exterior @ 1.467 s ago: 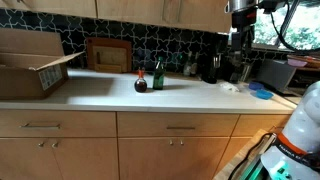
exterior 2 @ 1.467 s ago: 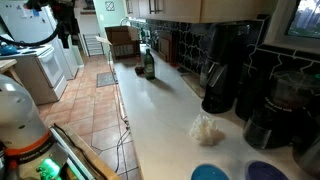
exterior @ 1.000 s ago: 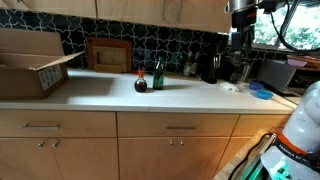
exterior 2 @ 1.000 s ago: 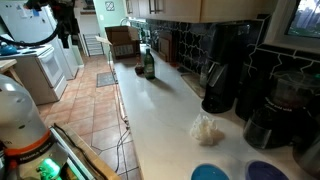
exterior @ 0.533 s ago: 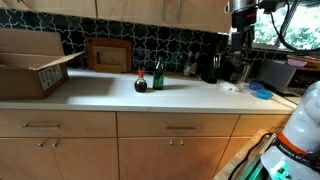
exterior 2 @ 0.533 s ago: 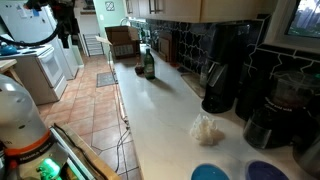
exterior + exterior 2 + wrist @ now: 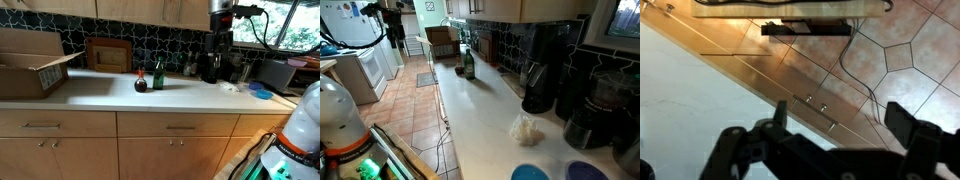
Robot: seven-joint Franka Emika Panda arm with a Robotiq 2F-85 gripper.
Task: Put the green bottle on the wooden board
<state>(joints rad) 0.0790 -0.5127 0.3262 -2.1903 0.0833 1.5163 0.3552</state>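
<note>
The jaws are standing spread wide in the wrist view, two dark, blocky fingers at the lower left and lower right with nothing between them; below them are showing only the pale counter [image 7: 690, 90] edge, wooden cabinet fronts and tiled floor. The arm [image 7: 221, 14] is hanging high at the upper right in an exterior view, well apart from the task's things, so the empty, wide stance is suiting an approach already under way. The green bottle [image 7: 157, 75] is standing upright on the counter near the frame's middle, slim, dark, glossy glass with a narrow neck, just beside a squat round bottle [image 7: 141, 83] with a red cap. That closeness is probably calling for a grasp from the free side. The wooden board [image 7: 108, 54], a flat brown rectangle with a darker rim, is leaning against the patterned tile backsplash, left of the bottle. A cardboard box [image 7: 30, 62] is sitting open at far left
</note>
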